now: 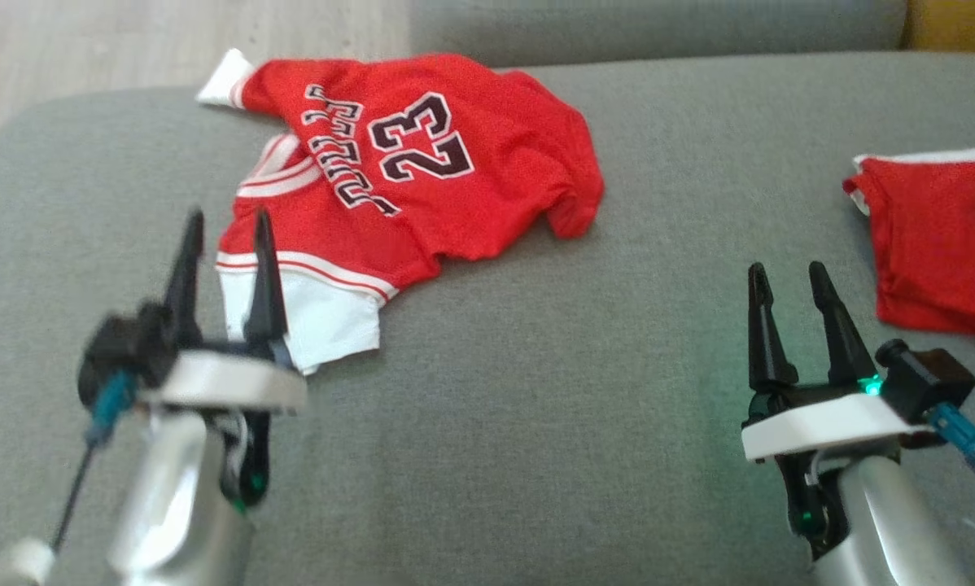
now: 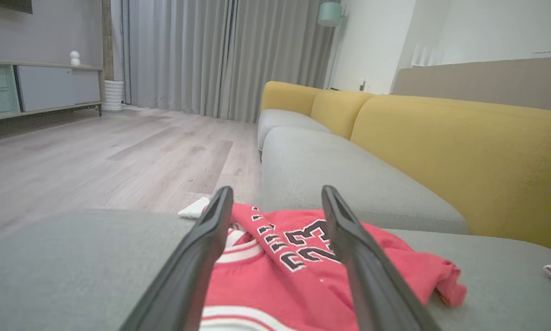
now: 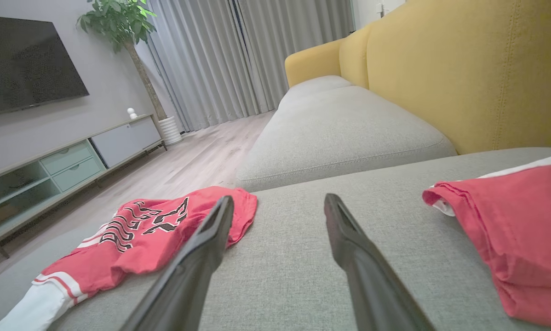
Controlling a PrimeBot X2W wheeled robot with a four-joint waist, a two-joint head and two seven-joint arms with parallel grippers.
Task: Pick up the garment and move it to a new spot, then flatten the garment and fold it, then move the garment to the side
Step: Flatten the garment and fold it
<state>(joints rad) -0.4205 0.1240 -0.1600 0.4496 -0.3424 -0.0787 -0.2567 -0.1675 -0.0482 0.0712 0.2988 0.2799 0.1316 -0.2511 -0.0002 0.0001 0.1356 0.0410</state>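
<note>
On the cushion the jersey lies crumpled. Over its white sleeve the left gripper hangs, jaws spread, empty. Well to the jersey's right the right gripper is likewise spread, a red cloth beyond.

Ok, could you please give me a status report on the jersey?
Left gripper open, empty, beside jersey. Right gripper open, empty. Jersey rumpled, unfolded on sofa. Second red garment off right.

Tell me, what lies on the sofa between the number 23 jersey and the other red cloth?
Nothing: between the jersey and the red cloth the grey cushion is bare, as the head and right wrist views show.
</note>
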